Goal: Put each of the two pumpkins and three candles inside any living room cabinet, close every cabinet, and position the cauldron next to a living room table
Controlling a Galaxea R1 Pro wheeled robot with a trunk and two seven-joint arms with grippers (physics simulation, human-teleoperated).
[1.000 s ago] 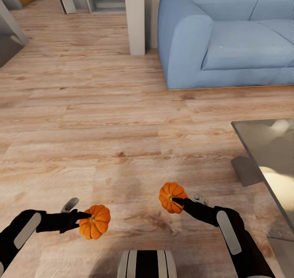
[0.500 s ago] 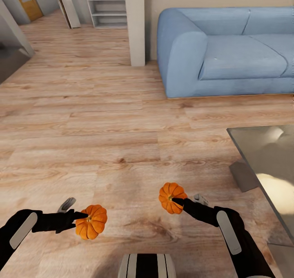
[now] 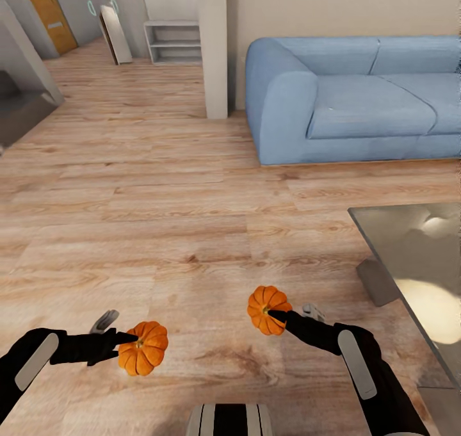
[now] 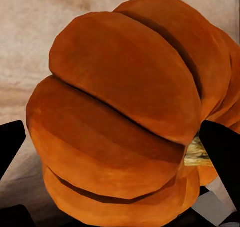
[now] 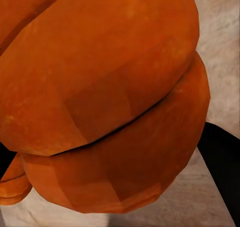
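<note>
I carry one bright-orange ribbed pumpkin in each hand above the wood floor. My left gripper [image 3: 131, 341] is shut on the left pumpkin [image 3: 143, 348], whose ribs and pale stem crowd the left wrist view [image 4: 125, 117]. My right gripper [image 3: 274, 314] is shut on the right pumpkin [image 3: 266, 309], seen huge and close in the right wrist view [image 5: 100, 97]. The table [image 3: 416, 257], with its shiny grey glass top, juts in at the right edge of the head view, just right of my right arm. Candles, cabinet and cauldron are out of view.
A blue sofa [image 3: 346, 96] stands ahead on the right against the wall. A pale pillar [image 3: 213, 45] rises beside it, with a low white shelf unit [image 3: 173, 42] behind. Open wood floor [image 3: 141, 199] stretches ahead and left toward a hallway with an orange door [image 3: 48, 10].
The head view has tilted up and shifted, so the sofa, pillar and table slid down the picture and more of the far wall shows. Both grippers still hold their pumpkins in the same pose.
</note>
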